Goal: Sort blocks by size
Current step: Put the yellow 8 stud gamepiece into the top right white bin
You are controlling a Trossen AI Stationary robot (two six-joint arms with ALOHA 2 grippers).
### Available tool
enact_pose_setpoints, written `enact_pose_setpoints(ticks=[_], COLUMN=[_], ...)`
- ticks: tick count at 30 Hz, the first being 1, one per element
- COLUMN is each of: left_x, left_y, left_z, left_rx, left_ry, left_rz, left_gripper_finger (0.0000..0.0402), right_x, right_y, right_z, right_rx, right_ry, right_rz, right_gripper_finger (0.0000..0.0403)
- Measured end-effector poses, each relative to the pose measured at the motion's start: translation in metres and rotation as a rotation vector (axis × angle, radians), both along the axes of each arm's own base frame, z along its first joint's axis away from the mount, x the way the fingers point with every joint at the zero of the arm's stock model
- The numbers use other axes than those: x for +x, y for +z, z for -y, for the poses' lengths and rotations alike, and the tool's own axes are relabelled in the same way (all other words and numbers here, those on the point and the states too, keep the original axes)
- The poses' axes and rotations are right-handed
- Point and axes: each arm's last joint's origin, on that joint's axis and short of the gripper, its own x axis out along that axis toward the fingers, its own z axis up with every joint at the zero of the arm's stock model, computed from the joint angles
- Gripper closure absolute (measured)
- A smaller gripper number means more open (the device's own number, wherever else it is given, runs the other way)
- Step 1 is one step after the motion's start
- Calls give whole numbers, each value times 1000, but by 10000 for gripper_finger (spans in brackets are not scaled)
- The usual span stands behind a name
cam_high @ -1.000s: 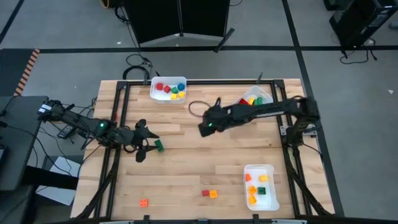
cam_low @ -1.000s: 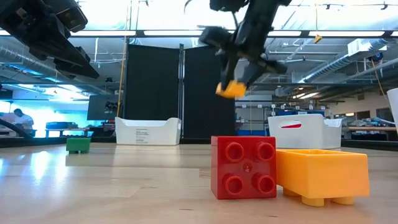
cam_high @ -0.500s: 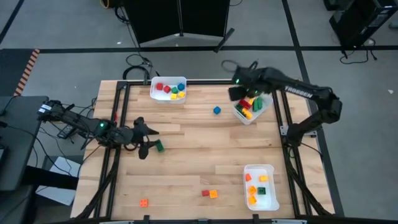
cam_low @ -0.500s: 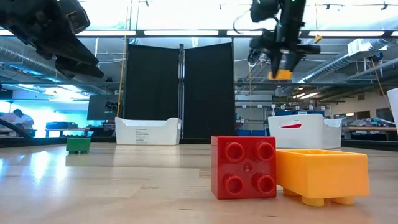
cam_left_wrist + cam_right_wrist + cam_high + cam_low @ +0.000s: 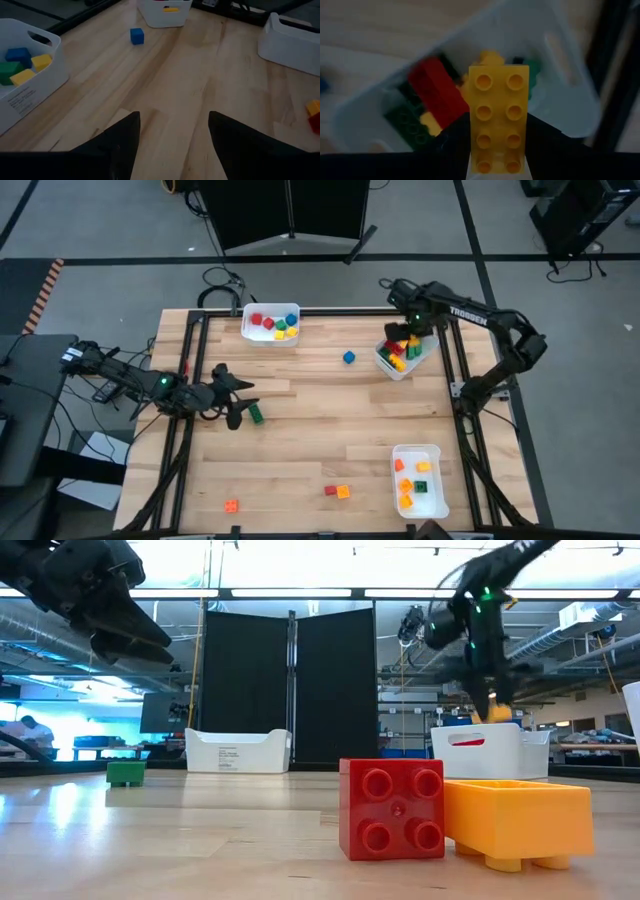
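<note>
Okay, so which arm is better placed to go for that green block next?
The left. Its open hand hangs right beside the green block on the table's left side. The right hand is busy at the far right bin, holding a long yellow brick over it.

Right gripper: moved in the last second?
Yes. In the high view the right gripper, holding a yellow brick, went from mid-table to above the far-right bin.

A long yellow brick (image 5: 498,123), studs showing, hangs over the bin at the counter's far right edge. Loose: a green block (image 5: 256,414) near the left edge, a blue cube (image 5: 348,357) mid-far side, and red (image 5: 391,809) and orange (image 5: 518,819) bricks touching by the near edge.
</note>
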Motion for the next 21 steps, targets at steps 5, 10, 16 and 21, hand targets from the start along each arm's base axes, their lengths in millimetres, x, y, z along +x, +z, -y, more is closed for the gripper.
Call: enact_pose_setpoints(ticks=[5, 10, 16, 21], left_x=[0, 0, -1, -1], left_y=[0, 0, 0, 0], left_z=[0, -1, -1, -1], left_rx=[-3, 3, 15, 16], left_ry=[3, 19, 41, 43], left_rz=[-4, 0, 4, 5], left_gripper_finger=[158, 158, 158, 158], right_x=[-12, -17, -19, -18], right_y=[-45, -66, -66, -66], right_z=[-1, -2, -1, 0], right_rx=[62, 38, 2, -9], right_ry=[-24, -83, -86, -78], right_rz=[75, 101, 51, 61], right_gripper_finger=[245, 240, 213, 203])
